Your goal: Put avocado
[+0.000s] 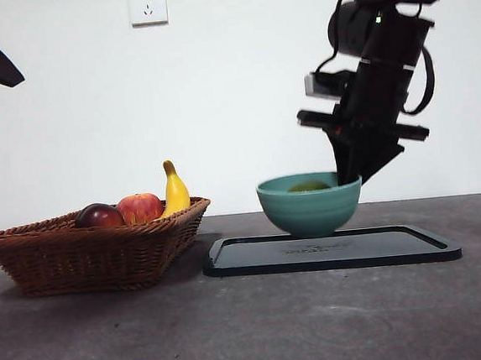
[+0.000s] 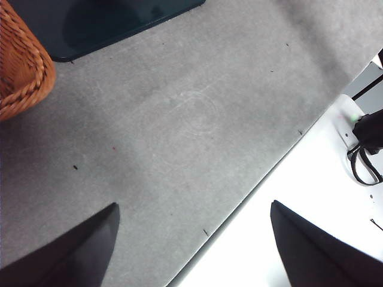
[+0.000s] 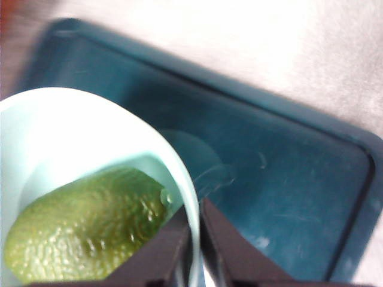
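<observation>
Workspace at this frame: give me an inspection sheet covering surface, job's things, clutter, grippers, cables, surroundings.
Surface: grey table, dark tray on it.
Job's things: avocado lies inside the teal bowl, which is held just above the tray.
Clutter: wicker basket holding a dark red fruit, red apple and banana.
Grippers: right gripper shut on the bowl's rim; left gripper open above bare table.
Cables: black cable on the right arm.
Surroundings: white wall, socket.

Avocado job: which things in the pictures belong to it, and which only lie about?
Belong to the job:
avocado, lying in the bowl
teal bowl, held just above the dark tray
right tool, at the bowl's rim

Only lying about:
wicker basket
red apple
banana
dark red fruit
left tool, waiting
</observation>
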`<action>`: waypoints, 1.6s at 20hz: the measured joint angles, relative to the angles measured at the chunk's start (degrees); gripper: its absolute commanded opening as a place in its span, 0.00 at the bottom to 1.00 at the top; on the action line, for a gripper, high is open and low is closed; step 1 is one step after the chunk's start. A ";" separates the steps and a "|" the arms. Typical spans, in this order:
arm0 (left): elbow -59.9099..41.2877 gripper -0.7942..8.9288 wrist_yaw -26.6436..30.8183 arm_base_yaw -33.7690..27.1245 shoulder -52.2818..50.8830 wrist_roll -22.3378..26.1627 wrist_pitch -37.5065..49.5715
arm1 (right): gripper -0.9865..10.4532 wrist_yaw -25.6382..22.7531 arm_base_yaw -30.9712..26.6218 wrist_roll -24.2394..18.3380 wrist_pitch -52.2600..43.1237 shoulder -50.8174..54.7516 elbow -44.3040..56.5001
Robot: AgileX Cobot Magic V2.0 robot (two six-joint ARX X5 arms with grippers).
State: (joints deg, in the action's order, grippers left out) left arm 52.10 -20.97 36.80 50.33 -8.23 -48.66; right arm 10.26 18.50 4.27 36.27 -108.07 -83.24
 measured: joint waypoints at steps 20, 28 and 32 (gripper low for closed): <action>0.00 0.49 0.02 0.04 0.00 0.00 -1.70 | 0.27 -1.27 -0.42 0.66 -0.09 7.72 -0.61; 0.00 0.49 0.00 0.04 0.00 0.22 -1.66 | 0.27 0.35 4.46 0.63 19.54 30.84 -0.66; 0.00 0.49 0.00 0.04 0.00 0.26 -1.66 | 0.27 0.24 8.96 0.74 20.65 41.59 5.05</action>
State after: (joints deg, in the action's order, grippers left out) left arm 52.10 -20.97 36.84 50.33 -7.97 -50.33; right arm 10.50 27.46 5.02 56.93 -66.48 -78.19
